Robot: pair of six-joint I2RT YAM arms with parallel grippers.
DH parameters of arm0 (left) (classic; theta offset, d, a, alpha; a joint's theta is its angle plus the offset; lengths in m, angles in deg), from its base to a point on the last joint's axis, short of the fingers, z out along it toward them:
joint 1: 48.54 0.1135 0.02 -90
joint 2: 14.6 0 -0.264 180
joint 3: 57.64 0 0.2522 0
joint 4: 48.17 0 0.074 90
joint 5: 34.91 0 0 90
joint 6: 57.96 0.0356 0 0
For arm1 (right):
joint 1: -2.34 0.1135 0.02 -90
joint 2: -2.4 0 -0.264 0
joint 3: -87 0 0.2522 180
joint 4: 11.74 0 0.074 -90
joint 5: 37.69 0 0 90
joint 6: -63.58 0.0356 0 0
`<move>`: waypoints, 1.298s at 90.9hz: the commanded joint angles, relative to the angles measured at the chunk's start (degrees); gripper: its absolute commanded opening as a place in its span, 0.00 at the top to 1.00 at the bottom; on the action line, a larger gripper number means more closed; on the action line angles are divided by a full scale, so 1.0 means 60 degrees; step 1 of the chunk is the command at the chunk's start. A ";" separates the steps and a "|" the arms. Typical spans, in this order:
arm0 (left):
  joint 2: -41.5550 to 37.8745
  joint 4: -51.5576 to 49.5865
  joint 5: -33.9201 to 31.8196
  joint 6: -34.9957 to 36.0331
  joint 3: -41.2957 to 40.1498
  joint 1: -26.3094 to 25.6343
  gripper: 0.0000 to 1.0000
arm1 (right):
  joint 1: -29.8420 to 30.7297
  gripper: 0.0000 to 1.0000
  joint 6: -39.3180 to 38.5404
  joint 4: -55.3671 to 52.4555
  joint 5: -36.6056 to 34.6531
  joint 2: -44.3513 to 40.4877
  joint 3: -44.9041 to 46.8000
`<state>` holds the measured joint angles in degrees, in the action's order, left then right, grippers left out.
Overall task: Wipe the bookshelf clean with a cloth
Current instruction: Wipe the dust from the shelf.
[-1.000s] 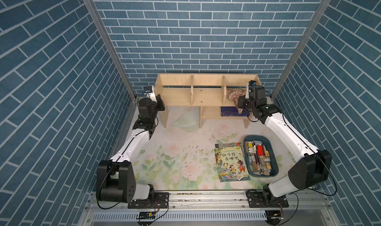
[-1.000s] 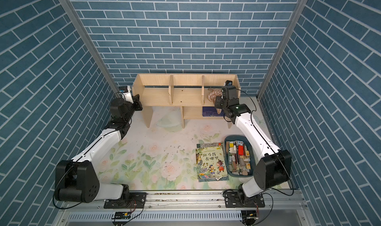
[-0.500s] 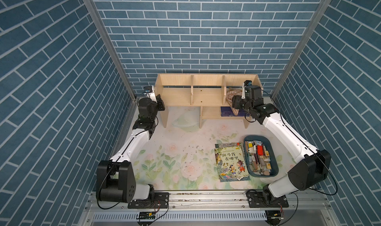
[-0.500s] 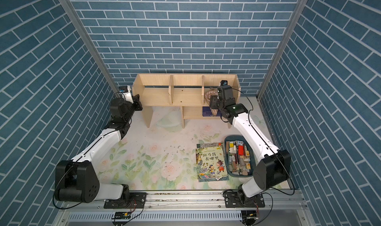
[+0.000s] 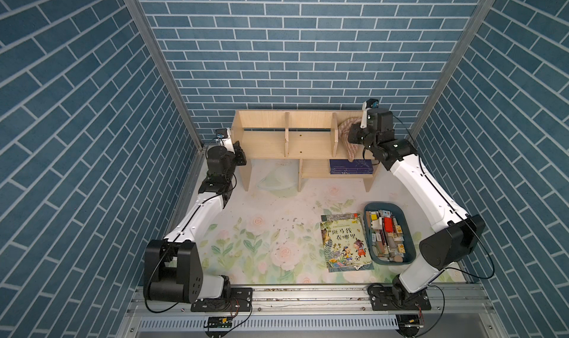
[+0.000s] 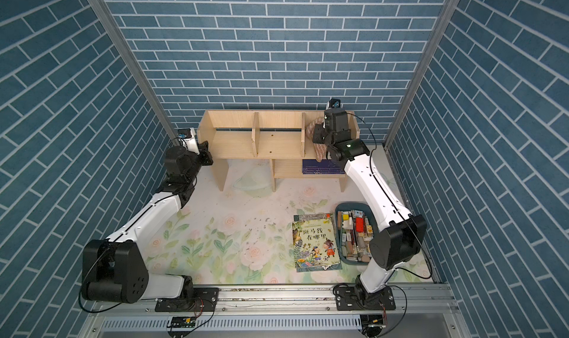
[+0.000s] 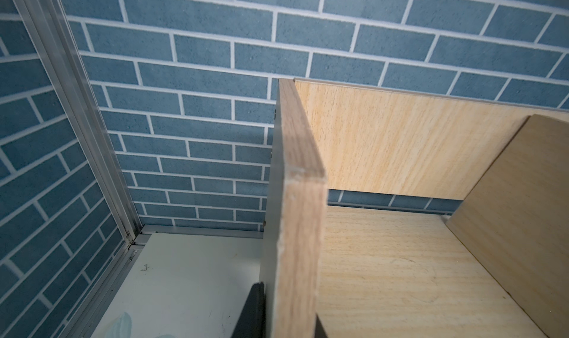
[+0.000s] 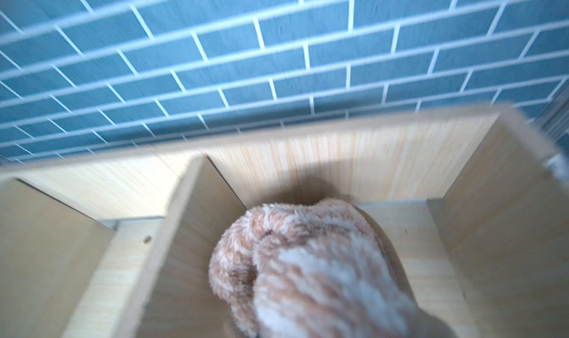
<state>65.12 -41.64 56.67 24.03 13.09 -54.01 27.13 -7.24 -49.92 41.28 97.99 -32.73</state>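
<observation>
The pale-wood bookshelf [image 5: 264, 142] stands against the back wall in both top views. My left gripper [image 5: 240, 154] is shut on its left end panel; in the left wrist view the panel's edge [image 7: 303, 228] runs between the dark fingers [image 7: 254, 308]. The tan-and-cream cloth [image 5: 346, 126] is bunched in the upper tier's right compartment, one end hanging over the front edge. My right gripper [image 5: 353, 135] is shut on it. In the right wrist view the cloth [image 8: 308, 259] hides the jaws and lies between the divider [image 8: 172, 222] and the right end panel.
A dark blue book [image 5: 351, 165] lies on the lower shelf. A colourful picture book [image 5: 345, 242] lies on the floral mat beside a blue tray [image 5: 381, 203] of small items. A clear plastic piece [image 5: 274, 181] sits under the shelf. Crumbs [image 5: 289, 225] dot the mat.
My right gripper has carried the cloth toward the divider and then farther back into the right compartment. The left arm has stayed put on the end panel.
</observation>
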 commanded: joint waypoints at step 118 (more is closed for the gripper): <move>0.0192 -0.1596 0.1816 -0.1215 -0.0049 -0.0933 1.00 | 0.0083 1.00 -0.0052 -0.1851 0.0536 0.3699 -0.5878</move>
<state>64.90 -43.39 55.32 24.10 13.74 -55.22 27.09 -7.24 -58.25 42.42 119.32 -65.76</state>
